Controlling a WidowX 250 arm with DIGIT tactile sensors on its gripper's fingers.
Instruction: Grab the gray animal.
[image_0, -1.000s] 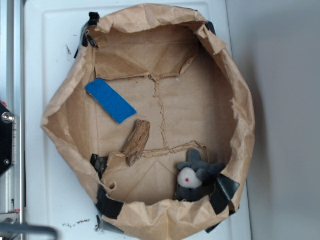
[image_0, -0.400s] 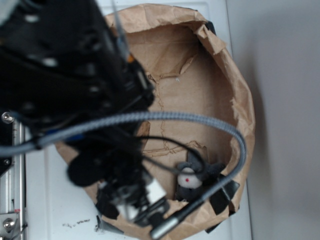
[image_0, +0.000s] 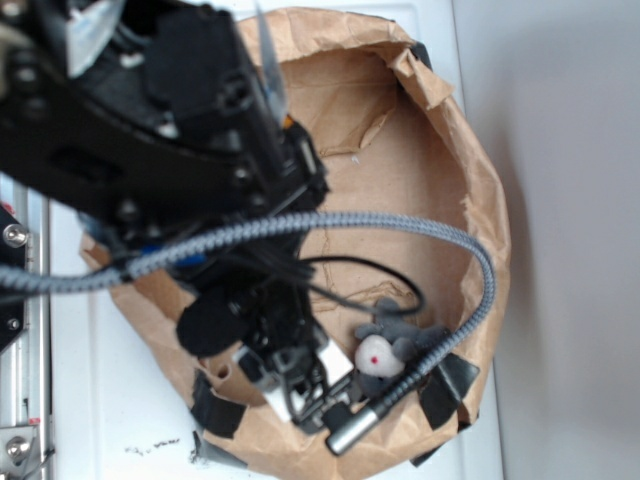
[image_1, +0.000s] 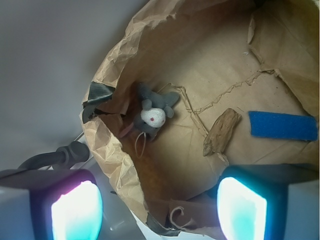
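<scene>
The gray animal is a small dark plush with a whitish round patch and a red dot. It lies on the floor of the brown paper bag, against the bag's near-right wall. In the wrist view the gray animal sits well ahead of my gripper. My fingers stand wide apart and open above the bag's rim, with nothing held between them. From outside, my gripper hangs over the bag's near edge, just left of the animal and not touching it.
A brown wooden chunk and a blue flat rectangle lie on the bag floor to the left of the animal. Black tape patches hold the crumpled rim. My arm and its braided cable cover the bag's left half. The bag rests on a white table.
My arm has swung into view over the bag's left side, and the gripper has shifted slightly right and up toward the animal. The animal has not moved.
</scene>
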